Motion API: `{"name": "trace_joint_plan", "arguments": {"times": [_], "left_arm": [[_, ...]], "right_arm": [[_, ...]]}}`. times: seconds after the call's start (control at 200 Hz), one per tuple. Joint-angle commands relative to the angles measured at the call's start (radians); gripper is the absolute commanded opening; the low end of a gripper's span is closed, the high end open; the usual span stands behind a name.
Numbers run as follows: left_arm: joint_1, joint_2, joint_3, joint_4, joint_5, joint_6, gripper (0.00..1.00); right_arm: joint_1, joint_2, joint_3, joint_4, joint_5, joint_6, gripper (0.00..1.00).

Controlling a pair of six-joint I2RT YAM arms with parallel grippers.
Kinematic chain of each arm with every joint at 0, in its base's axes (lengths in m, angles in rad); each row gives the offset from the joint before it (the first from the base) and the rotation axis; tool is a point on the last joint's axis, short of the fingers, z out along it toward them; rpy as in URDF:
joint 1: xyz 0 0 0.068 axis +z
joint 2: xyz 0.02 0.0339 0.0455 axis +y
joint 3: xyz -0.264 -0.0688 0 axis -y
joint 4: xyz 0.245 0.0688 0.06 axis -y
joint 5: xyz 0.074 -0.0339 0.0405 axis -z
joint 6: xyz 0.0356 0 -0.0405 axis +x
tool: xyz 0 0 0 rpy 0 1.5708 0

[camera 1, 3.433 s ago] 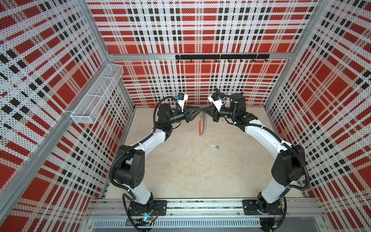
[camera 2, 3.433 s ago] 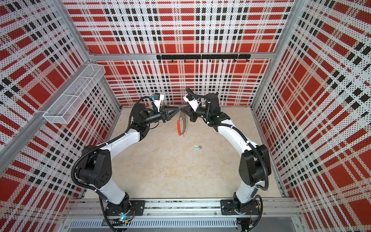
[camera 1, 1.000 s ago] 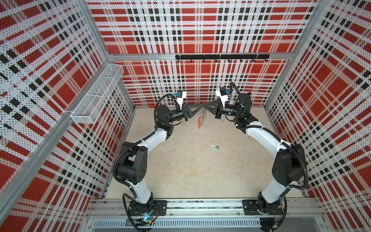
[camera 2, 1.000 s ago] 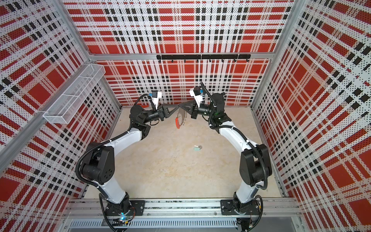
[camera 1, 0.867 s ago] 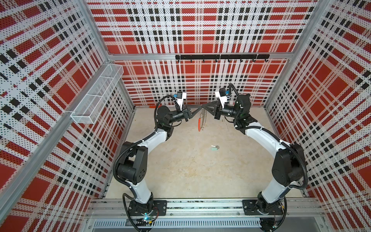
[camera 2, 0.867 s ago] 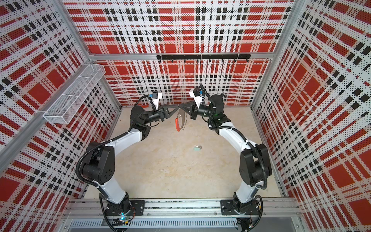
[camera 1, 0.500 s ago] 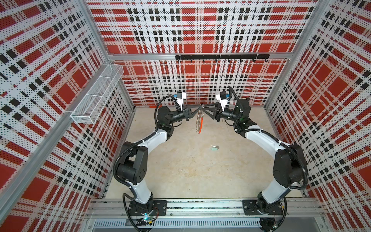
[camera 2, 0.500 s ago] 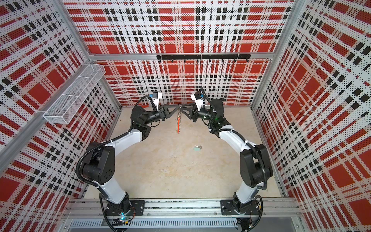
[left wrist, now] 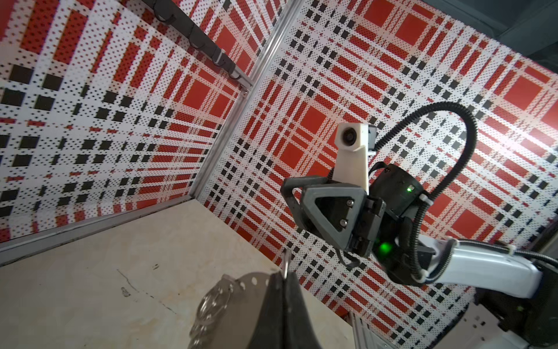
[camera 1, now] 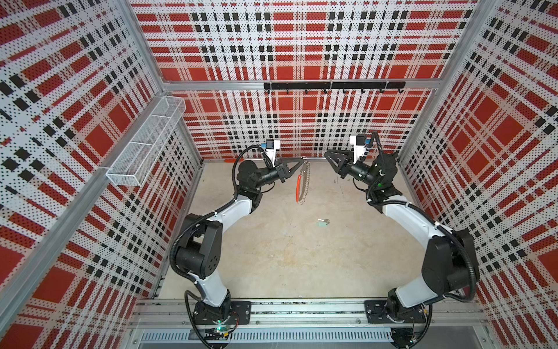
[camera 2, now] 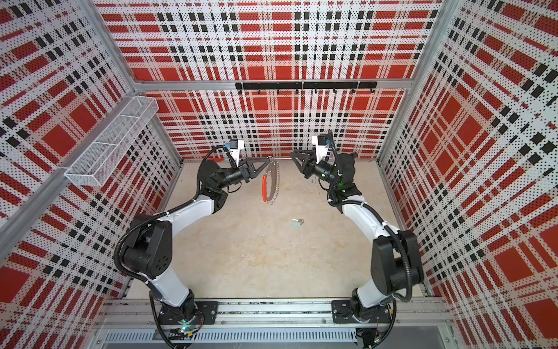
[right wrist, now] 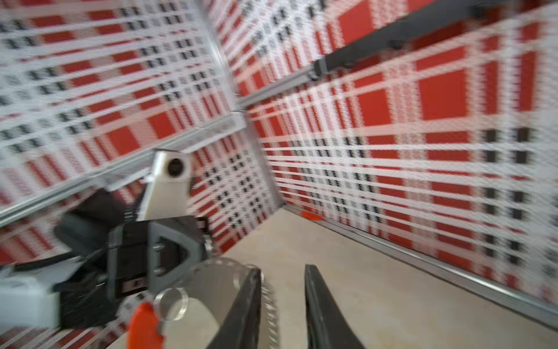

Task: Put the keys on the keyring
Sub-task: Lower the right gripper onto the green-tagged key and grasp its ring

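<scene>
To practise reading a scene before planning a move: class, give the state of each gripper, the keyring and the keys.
keyring: hanging above the table, gripped at its top.
keys: lying loose on the table, not on the keyring.
left gripper: shut on the keyring.
right gripper: open, empty, apart from the keyring.

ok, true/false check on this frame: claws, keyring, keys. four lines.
1. The left claw is shut on the keyring, which hangs clear of the table. True.
2. The right claw also grips the keyring. False: it is open, empty and apart from the ring.
3. The keys are clipped on the keyring. False: they lie loose on the table.
4. In both top views the keys lie nearer the arm bases than the keyring does. True.
</scene>
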Motion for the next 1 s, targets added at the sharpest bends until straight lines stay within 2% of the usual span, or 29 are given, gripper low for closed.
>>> {"name": "trace_joint_plan", "arguments": {"times": [0.0,0.07,0.185,0.266,0.401,0.501,0.571,0.722,0.852,0.997], "left_arm": [[-0.033,-0.069,-0.009,-0.172,-0.128,0.193,0.0],[-0.049,-0.083,-0.023,-0.219,-0.176,0.248,0.0],[-0.06,-0.092,-0.047,-0.223,-0.187,0.256,0.0],[-0.063,-0.1,-0.063,-0.225,-0.196,0.252,0.0],[-0.063,-0.12,-0.09,-0.235,-0.235,0.235,0.0],[-0.064,-0.14,-0.114,-0.244,-0.257,0.228,0.0],[-0.069,-0.156,-0.137,-0.244,-0.279,0.231,0.0],[-0.069,-0.182,-0.15,-0.264,-0.296,0.24,0.0],[-0.068,-0.194,-0.16,-0.265,-0.279,0.289,0.0],[-0.076,-0.176,-0.152,-0.263,-0.269,0.311,0.0]], "right_arm": [[0.034,-0.035,-0.084,-0.372,0.331,-0.123,0.3],[0.076,-0.062,-0.201,-0.397,0.396,-0.138,0.3],[0.153,-0.073,-0.32,-0.403,0.401,-0.147,0.31],[0.179,-0.047,-0.35,-0.429,0.388,-0.096,0.3],[0.183,-0.007,-0.408,-0.385,0.324,0.104,0.29],[0.182,0.021,-0.449,-0.315,0.297,0.372,0.3],[0.186,0.049,-0.446,-0.315,0.302,0.479,0.29],[0.227,0.096,-0.406,-0.383,0.403,0.536,0.31],[0.234,0.127,-0.407,-0.39,0.421,0.599,0.27],[0.242,0.146,-0.391,-0.383,0.448,0.604,0.27]]}}
